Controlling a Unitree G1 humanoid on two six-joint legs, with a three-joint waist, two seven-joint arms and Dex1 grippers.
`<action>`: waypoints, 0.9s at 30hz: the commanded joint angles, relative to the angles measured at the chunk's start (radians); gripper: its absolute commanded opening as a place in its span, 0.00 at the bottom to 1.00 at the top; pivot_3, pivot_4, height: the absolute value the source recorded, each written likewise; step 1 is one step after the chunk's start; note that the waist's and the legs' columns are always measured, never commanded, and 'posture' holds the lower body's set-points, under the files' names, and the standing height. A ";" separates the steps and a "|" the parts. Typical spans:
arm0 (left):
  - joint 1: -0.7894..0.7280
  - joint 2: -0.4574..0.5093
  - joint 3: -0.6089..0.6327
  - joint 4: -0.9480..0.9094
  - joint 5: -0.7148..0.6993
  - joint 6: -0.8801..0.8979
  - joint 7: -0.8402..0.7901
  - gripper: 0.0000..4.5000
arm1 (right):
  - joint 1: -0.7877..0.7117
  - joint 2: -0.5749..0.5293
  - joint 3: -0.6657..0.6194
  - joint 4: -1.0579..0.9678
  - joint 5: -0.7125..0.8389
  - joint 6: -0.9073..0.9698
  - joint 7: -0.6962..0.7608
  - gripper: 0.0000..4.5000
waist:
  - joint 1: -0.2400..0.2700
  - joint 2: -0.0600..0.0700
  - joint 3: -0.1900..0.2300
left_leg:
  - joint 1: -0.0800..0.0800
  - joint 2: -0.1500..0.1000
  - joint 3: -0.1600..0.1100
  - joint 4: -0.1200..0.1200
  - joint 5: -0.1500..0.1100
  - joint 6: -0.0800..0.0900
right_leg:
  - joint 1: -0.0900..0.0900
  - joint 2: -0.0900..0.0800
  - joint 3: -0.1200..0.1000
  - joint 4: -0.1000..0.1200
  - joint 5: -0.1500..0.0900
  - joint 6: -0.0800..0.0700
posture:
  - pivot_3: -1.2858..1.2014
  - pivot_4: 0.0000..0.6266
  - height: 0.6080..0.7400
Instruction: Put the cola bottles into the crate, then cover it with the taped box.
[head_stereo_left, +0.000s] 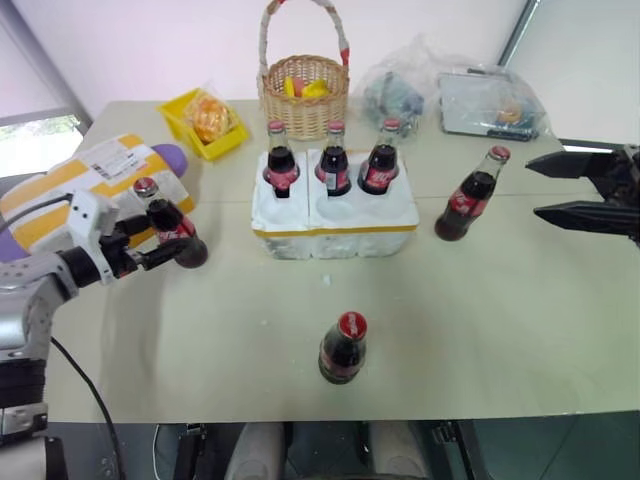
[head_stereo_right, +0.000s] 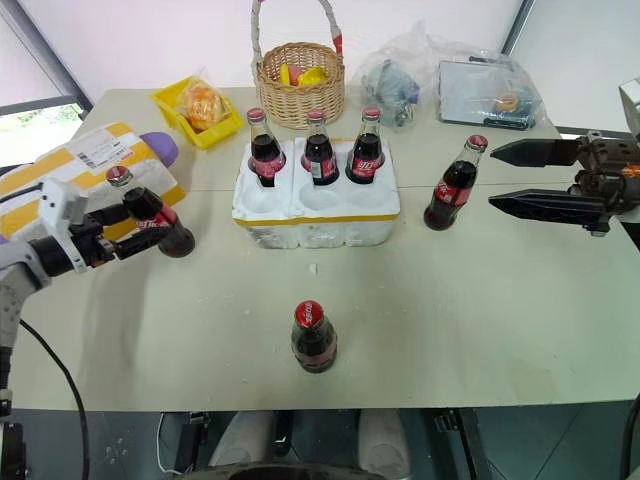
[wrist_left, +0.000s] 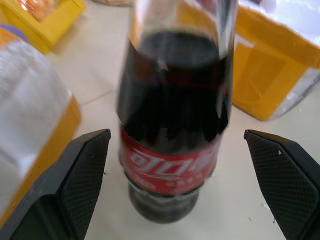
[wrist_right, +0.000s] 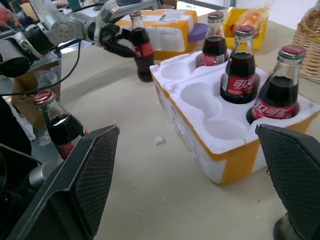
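The white styrofoam crate (head_stereo_left: 335, 228) with a yellow tape band sits mid-table. Three cola bottles (head_stereo_left: 334, 160) stand in its back wells; the front wells hold nothing. A fourth bottle (head_stereo_left: 166, 217) stands at the left, beside the taped box (head_stereo_left: 75, 180). My left gripper (head_stereo_left: 170, 236) is open around this bottle, its fingers (wrist_left: 82, 170) apart on either side of the label. Another bottle (head_stereo_left: 468, 196) stands right of the crate, with my right gripper (head_stereo_right: 495, 178) open and level beside it, not touching. One more bottle (head_stereo_left: 343, 348) stands near the front edge.
A wicker basket (head_stereo_left: 303, 95) and a yellow bin (head_stereo_left: 205, 122) with wrapped items stand behind the crate. Plastic bags (head_stereo_left: 470, 95) lie at the back right. A purple object (head_stereo_left: 172, 157) lies by the taped box. A white crumb (head_stereo_left: 325, 280) lies before the crate.
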 joint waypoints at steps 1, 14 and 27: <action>-0.035 0.001 -0.011 0.015 0.019 -0.037 -0.008 0.99 | -0.012 -0.009 -0.052 -0.066 0.050 0.032 -0.012 1.00 | 0.001 0.000 0.000 | 0.000 0.000 0.000 0.000 0.000 0.000 | 0.000 0.000 0.000 0.000 0.000 0.000 | 0.52 0.24 0.98; -0.125 -0.029 -0.022 0.118 0.035 -0.058 -0.016 0.99 | -0.002 0.011 -0.068 -0.156 0.102 0.078 -0.066 1.00 | 0.001 0.000 0.000 | 0.000 0.000 0.000 0.001 0.000 0.000 | 0.000 0.000 0.000 0.000 0.000 0.000 | 0.52 0.24 0.98; -0.177 0.006 -0.016 0.027 -0.048 0.098 -0.074 0.59 | -0.006 0.034 -0.067 -0.161 0.102 0.080 -0.105 1.00 | 0.001 -0.002 0.001 | 0.000 0.000 0.000 0.001 0.000 0.000 | 0.000 0.000 0.000 0.000 0.002 0.003 | 0.52 0.24 0.98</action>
